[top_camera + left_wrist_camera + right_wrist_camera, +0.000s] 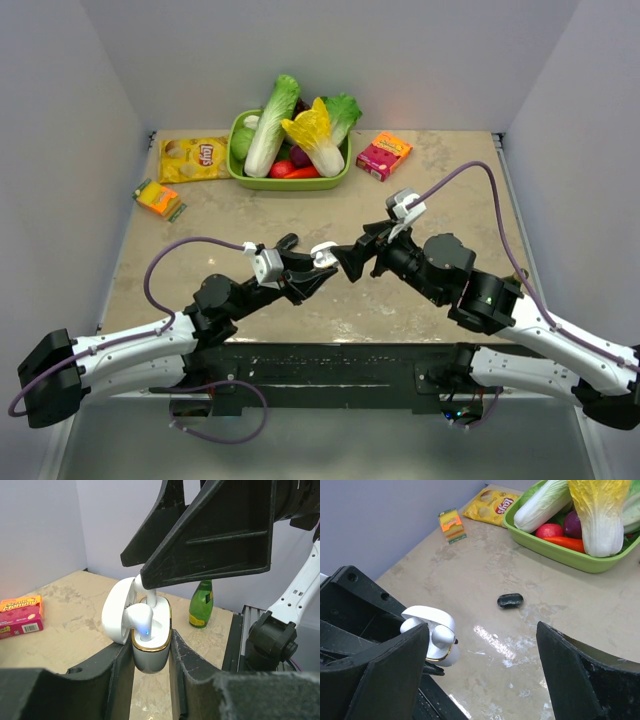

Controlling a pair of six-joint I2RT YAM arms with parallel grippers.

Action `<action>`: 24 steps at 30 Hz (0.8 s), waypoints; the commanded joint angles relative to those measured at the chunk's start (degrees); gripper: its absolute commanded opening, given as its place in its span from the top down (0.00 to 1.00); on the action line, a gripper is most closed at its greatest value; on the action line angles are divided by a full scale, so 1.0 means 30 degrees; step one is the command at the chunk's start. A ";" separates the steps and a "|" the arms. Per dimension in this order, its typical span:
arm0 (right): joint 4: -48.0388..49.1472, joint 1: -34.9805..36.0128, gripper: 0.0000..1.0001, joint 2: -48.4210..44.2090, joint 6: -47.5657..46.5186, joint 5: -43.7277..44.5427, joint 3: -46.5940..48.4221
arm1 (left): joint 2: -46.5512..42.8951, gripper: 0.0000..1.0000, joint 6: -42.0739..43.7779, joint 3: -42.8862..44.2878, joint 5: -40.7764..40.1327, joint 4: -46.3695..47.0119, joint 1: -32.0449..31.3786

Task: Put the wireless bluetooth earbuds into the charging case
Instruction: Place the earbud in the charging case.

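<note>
In the left gripper (150, 645) sits the glossy, gold-rimmed charging case (149, 662).

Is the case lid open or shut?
Open: the lid is swung back beside the case, and an earbud shows in its well.

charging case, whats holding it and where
The left gripper grips the charging case by the two sides of its lower body, lid open. The right gripper is open, gripping nothing.
</note>
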 commanded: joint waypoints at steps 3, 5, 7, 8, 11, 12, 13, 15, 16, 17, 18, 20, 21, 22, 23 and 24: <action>0.0253 0.0029 0.09 -0.0598 0.0331 0.0744 0.0328 | -0.0235 1.00 0.0231 0.0154 -0.0096 0.1119 -0.0122; 0.0313 0.0030 0.09 -0.0716 0.0302 0.0775 0.0474 | -0.0148 1.00 0.0201 0.0124 -0.0096 0.1120 -0.0122; 0.0313 0.0030 0.09 -0.0804 0.0273 0.0804 0.0650 | -0.0147 1.00 0.0172 0.0153 -0.0125 0.1207 -0.0122; 0.0255 0.0030 0.09 -0.0804 0.0302 0.0804 0.0708 | -0.0118 1.00 0.0172 0.0124 -0.0096 0.1207 -0.0122; -0.0211 0.0030 0.09 -0.0863 0.0331 0.1213 0.0855 | -0.0176 1.00 0.0201 0.0124 -0.0183 0.1178 -0.0122; -0.0359 0.0030 0.09 -0.0892 0.0331 0.1359 0.0884 | -0.0205 1.00 0.0201 0.0124 -0.0155 0.1149 -0.0122; -0.0448 0.0030 0.09 -0.0950 0.0302 0.1679 0.0856 | -0.0264 1.00 0.0201 0.0124 -0.0184 0.1178 -0.0122; -0.0653 0.0030 0.09 -0.1038 0.0360 0.2295 0.0797 | -0.0264 1.00 0.0231 0.0095 -0.0155 0.1120 -0.0122; -0.0799 0.0030 0.09 -0.1038 0.0390 0.2472 0.0826 | -0.0293 1.00 0.0231 0.0095 -0.0155 0.1119 -0.0122; -0.1003 0.0030 0.09 -0.1038 0.0448 0.2851 0.0826 | -0.0323 1.00 0.0231 0.0124 -0.0155 0.1148 -0.0122; -0.1121 0.0030 0.09 -0.1009 0.0477 0.2999 0.0855 | -0.0323 1.00 0.0231 0.0095 -0.0184 0.1149 -0.0122; -0.1501 0.0030 0.09 -0.0893 0.0565 0.3321 0.0914 | -0.0352 1.00 0.0231 0.0066 -0.0184 0.1120 -0.0122; -0.1619 0.0030 0.09 -0.0834 0.0653 0.3497 0.0943 | -0.0381 1.00 0.0231 0.0065 -0.0184 0.1119 -0.0122; -0.1592 0.0030 0.09 -0.0804 0.0682 0.3528 0.0943 | -0.0440 1.00 0.0260 0.0065 -0.0184 0.1090 -0.0122; -0.1649 0.0030 0.09 -0.0804 0.0683 0.3528 0.0914 | -0.0440 1.00 0.0260 0.0036 -0.0184 0.1090 -0.0122; -0.1650 0.0030 0.09 -0.0775 0.0712 0.3441 0.0914 | -0.0411 1.00 0.0260 0.0036 -0.0184 0.1090 -0.0122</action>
